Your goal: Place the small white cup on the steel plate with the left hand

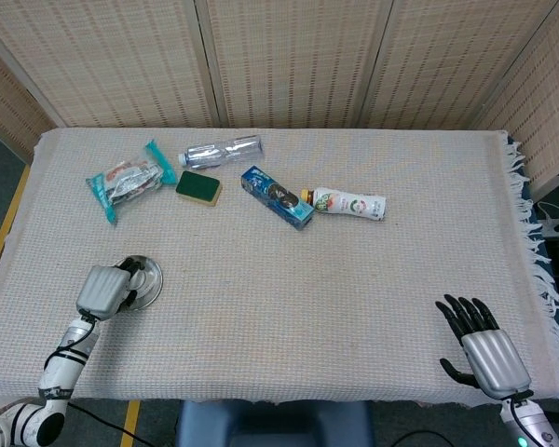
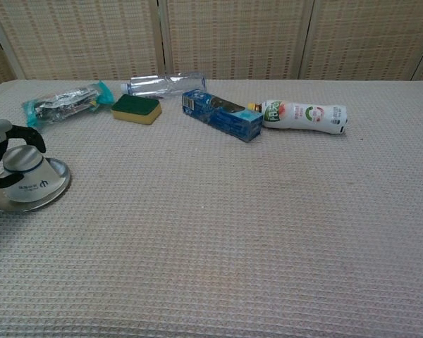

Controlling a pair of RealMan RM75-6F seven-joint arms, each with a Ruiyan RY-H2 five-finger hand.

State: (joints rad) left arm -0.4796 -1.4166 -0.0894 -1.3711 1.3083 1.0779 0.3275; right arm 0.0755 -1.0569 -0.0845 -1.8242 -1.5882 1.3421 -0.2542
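Observation:
The small white cup (image 2: 29, 180) stands upside down on the steel plate (image 2: 62, 184) near the table's front left. My left hand (image 1: 101, 289) is at the cup, its dark fingers (image 2: 17, 136) curled around the cup's upper part. In the head view the hand covers most of the cup, and only the plate's (image 1: 152, 277) right side shows. Far off at the front right edge, my right hand (image 1: 484, 349) hovers with its fingers spread and nothing in it.
Along the back lie a teal snack packet (image 1: 126, 182), a clear plastic bottle (image 1: 222, 151), a green and yellow sponge (image 1: 198, 188), a blue box (image 1: 277, 196) and a white drink bottle (image 1: 349, 202). The woven cloth's fringed edge (image 1: 540, 251) runs down the right.

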